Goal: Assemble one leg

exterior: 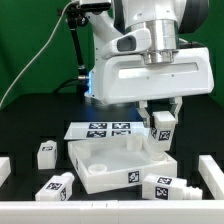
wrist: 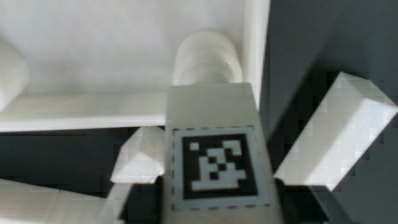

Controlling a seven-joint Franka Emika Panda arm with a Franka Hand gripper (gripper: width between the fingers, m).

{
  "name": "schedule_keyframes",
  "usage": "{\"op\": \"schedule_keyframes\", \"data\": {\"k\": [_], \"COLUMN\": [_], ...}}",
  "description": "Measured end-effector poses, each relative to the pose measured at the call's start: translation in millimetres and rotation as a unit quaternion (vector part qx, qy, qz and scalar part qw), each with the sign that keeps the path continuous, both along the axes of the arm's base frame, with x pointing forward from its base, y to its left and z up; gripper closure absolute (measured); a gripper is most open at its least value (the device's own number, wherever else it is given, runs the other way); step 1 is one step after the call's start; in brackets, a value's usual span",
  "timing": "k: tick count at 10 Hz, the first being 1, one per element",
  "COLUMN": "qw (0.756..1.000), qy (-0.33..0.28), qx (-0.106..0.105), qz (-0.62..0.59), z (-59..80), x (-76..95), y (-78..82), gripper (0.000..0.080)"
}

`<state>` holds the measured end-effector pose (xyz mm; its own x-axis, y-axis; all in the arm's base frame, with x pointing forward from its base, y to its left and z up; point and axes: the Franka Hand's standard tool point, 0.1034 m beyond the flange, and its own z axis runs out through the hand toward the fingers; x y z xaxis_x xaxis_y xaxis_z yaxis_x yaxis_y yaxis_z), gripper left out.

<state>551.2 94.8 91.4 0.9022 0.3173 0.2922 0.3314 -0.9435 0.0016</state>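
White leg (exterior: 163, 124): clamped upright in the gripper, tag facing outward, raised just over the near right corner of the tray; in the wrist view (wrist: 212, 150) tagged face toward the camera, rounded peg end pointing at the tray's wall.
Gripper (exterior: 163, 128): jaws narrow, pressed against two opposite sides of the leg.
Tray (exterior: 96, 172): white, square, raised rim, lying flat mid-table; plain white floor showing inside, one tag on the near wall; in the wrist view (wrist: 89, 105) only a corner of wall and floor visible.
Far-left peg (exterior: 46, 153): standing on the table left of the tray, apart from it.
Near-left peg (exterior: 57, 187): lying on its side, near and left of the tray.
Near-right peg (exterior: 160, 185): lying on its side just beside the tray's near right corner.
Marker board (exterior: 100, 128): flat on the table just beyond the tray, tags up.
Table (exterior: 30, 130): black, carrying all of the above.
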Motion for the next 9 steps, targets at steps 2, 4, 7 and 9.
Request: {"op": "schedule_keyframes", "data": {"k": [2, 4, 7, 9], "qw": [1.000, 1.000, 0.998, 0.998], "qy": [0.005, -0.005, -0.056, -0.060], "qx": [0.000, 0.001, 0.007, 0.007], "qz": [0.000, 0.000, -0.001, 0.000], "z": [-6.7, -8.8, -9.1, -8.7], "x": [-2.0, 0.1, 2.3, 2.9], "y": [0.2, 1.1, 4.9, 4.8], "gripper": [0.0515, 0.0515, 0.0515, 0.0515]}}
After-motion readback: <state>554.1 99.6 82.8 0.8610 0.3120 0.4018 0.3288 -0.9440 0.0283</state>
